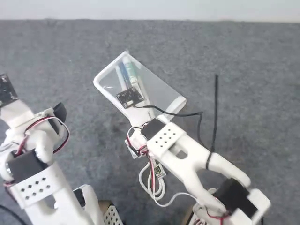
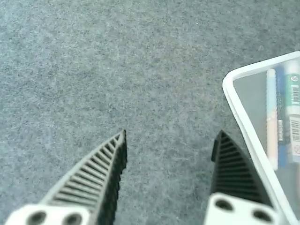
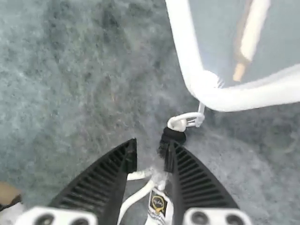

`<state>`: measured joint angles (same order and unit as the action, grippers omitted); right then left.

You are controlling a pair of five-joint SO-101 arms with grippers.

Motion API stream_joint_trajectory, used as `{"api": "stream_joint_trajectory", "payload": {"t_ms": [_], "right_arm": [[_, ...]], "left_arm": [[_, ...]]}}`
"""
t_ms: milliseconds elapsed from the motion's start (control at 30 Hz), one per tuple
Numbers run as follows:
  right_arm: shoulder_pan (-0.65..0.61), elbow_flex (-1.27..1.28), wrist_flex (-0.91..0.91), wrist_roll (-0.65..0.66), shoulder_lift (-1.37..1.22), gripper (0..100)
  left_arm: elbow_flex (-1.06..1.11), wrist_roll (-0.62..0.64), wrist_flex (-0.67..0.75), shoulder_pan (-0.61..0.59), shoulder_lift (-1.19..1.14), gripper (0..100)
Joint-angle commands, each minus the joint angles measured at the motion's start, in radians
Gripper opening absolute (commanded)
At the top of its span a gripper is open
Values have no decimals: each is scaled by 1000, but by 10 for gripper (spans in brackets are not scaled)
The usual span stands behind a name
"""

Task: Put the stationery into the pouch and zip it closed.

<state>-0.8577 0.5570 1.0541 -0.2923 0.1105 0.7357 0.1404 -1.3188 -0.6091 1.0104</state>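
The pouch [image 1: 161, 89], clear with a white rim, lies flat on the grey counter [image 1: 243, 61] just above the middle of the high view, set at a slant from upper left to lower right. Inside it are 4 pens [image 1: 126, 75], side by side near its upper left end: two pale ones, a blue one and a white one with green on it.

The right arm [image 1: 171, 140] comes up from the lower right of the frame to the pouch's lower edge. A small black board [image 1: 129, 97] at the arm's front end, trailing a black cable [image 1: 199, 124], covers part of the pouch.

In the right wrist view the right claw [image 3: 151, 140] is released, its jaws a narrow gap apart, low over the counter beside a corner of the pouch. The black pull [image 3: 172, 137] hangs from that corner by a white ring [image 3: 185, 122] and sits at the tip of one finger; whether it touches is unclear. A white cord [image 3: 140, 176] lies between the fingers.

The left arm [image 1: 33, 154] stands at the lower left of the high view, well apart from the pouch. In its wrist view the left claw [image 2: 172, 136] is released wide and grasps nothing, over bare counter with the pouch's rim just beside one finger.
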Motion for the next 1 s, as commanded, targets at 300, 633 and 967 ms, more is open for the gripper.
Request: {"api": "stream_joint_trajectory", "payload": {"t_ms": [300, 633, 967], "right_arm": [[62, -9, -21, -8, -127, 98], [62, -9, 70, -8, -136, 102], [81, -89, 56, -6, -282, 94]], "left_arm": [[-13, 6, 23, 0, 5, 276], [-1, 6, 28, 0, 8, 276], [1, 6, 28, 0, 8, 276]]}}
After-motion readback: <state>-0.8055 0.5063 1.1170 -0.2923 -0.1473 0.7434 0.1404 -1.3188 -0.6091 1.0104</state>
